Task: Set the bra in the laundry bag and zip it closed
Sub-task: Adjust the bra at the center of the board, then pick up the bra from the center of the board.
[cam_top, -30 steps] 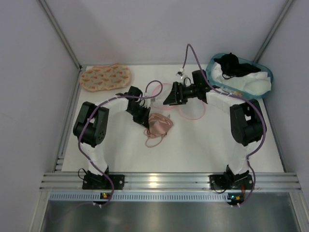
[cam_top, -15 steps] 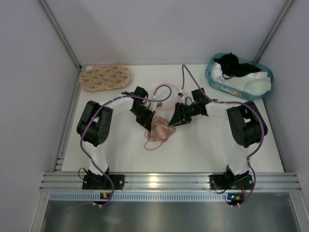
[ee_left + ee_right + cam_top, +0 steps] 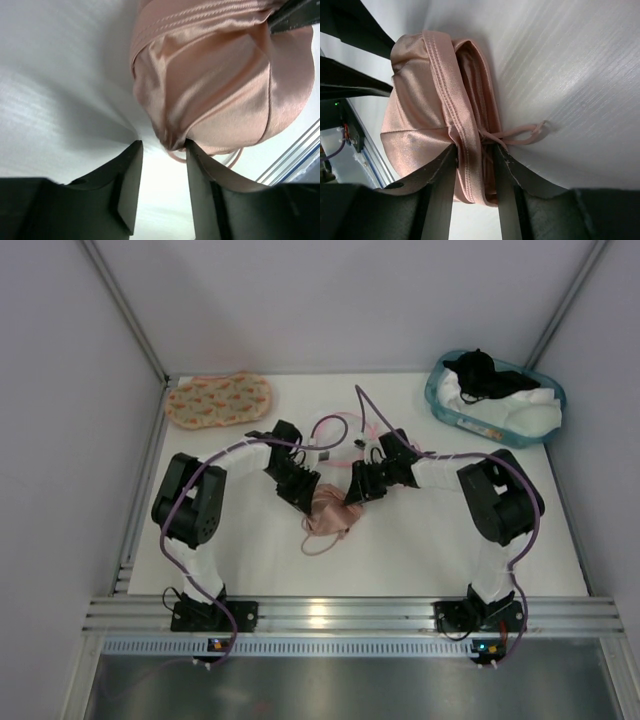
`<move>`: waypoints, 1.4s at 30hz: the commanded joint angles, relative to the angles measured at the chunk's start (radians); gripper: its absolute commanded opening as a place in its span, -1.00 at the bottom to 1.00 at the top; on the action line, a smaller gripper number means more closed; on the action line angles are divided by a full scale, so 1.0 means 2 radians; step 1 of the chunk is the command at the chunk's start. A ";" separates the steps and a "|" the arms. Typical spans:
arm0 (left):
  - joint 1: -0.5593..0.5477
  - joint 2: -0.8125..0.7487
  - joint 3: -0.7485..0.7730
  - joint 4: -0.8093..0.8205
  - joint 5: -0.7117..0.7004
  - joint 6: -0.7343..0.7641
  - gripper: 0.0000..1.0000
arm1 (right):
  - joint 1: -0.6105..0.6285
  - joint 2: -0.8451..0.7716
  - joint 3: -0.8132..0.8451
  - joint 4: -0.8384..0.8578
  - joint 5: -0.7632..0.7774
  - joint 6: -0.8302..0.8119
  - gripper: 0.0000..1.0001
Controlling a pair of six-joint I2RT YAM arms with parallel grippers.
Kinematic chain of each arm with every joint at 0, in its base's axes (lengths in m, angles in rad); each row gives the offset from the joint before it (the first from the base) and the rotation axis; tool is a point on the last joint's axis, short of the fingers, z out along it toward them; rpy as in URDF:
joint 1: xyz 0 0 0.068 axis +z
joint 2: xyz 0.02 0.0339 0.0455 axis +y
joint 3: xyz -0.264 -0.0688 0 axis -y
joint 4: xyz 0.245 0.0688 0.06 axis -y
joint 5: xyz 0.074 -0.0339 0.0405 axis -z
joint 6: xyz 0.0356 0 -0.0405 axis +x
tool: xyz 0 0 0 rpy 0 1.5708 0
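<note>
The salmon-pink bra lies bunched on the white table between my two grippers. In the right wrist view the bra's folded band and thin straps fill the gap between the fingers, and my right gripper is shut on it. My right gripper is at the bra's right edge. My left gripper is at its left edge. In the left wrist view my left gripper is open, and a puckered fold of the bra sits at the fingertips. The laundry bag, white mesh with a pink rim, lies just behind both grippers.
An orange-printed padded piece lies at the back left. A teal basket with white and black laundry stands at the back right. Purple cables arch over both arms near the bag. Metal rails run along the table's near edge.
My right gripper has swung from above the laundry bag down and forward to the bra's right edge and closed on it. My left gripper has stayed at the bra's left edge.
</note>
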 commanded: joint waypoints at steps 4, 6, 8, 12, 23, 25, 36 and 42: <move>0.015 -0.079 -0.022 0.017 -0.043 -0.050 0.10 | 0.013 0.013 -0.002 -0.016 0.086 -0.028 -0.31; 0.015 -0.074 -0.021 0.029 -0.056 -0.066 0.14 | 0.016 0.012 -0.007 -0.015 0.089 -0.031 -0.32; 0.015 -0.063 -0.016 0.037 -0.055 -0.083 0.16 | 0.017 0.012 -0.009 -0.013 0.091 -0.033 -0.32; 0.014 -0.034 -0.006 0.067 -0.027 -0.110 0.20 | 0.020 0.014 -0.009 -0.014 0.092 -0.033 -0.32; -0.002 0.030 -0.028 0.104 -0.048 -0.177 -0.05 | 0.021 0.018 -0.011 -0.010 0.091 -0.021 -0.32; -0.011 0.031 -0.033 0.108 -0.050 -0.176 -0.15 | 0.021 0.018 -0.012 -0.008 0.091 -0.017 -0.31; -0.021 0.037 -0.044 0.107 -0.066 -0.163 -1.00 | 0.012 -0.002 -0.016 0.002 0.068 -0.011 -0.04; -0.021 -0.023 -0.058 0.109 -0.047 -0.110 -1.00 | -0.044 -0.045 -0.031 0.027 -0.017 -0.043 0.67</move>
